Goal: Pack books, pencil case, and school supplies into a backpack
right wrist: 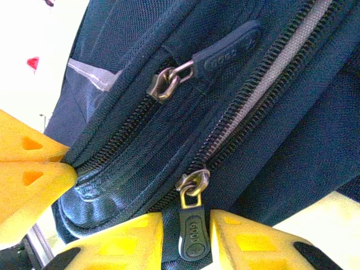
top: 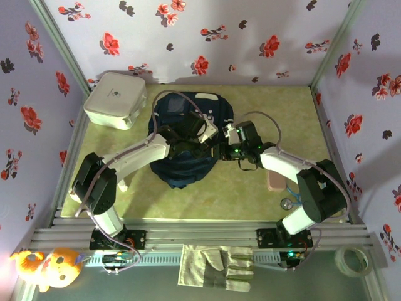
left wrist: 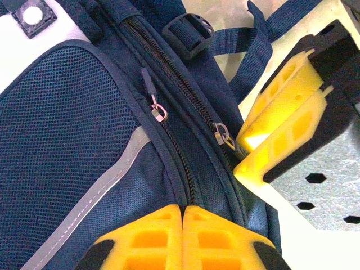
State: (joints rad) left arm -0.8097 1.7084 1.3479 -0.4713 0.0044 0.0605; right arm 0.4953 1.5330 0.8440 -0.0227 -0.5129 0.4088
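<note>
The navy backpack [top: 185, 141] lies flat in the middle of the table, its zippers running across both wrist views. My left gripper [left wrist: 183, 211] is shut, pinching the backpack's fabric [left wrist: 169, 180] at a zipper seam. My right gripper [right wrist: 187, 225] comes in from the right and is closed round the dark rubber zipper pull [right wrist: 192, 236] of the main zipper; its yellow fingers [left wrist: 281, 129] appear in the left wrist view beside the metal slider [left wrist: 223, 136]. The two grippers meet at the backpack's right side [top: 219, 139]. The pale-pink pencil case [top: 274, 180] lies right of the backpack. The books are out of view.
A white square box [top: 116, 99] sits at the back left. A small round metal item [top: 286, 202] lies near the pencil case. A second zipper pull [right wrist: 225, 53] hangs on the outer pocket. A work glove [top: 216, 266], tape roll [top: 351, 260] and plush toy [top: 44, 266] lie below the rail.
</note>
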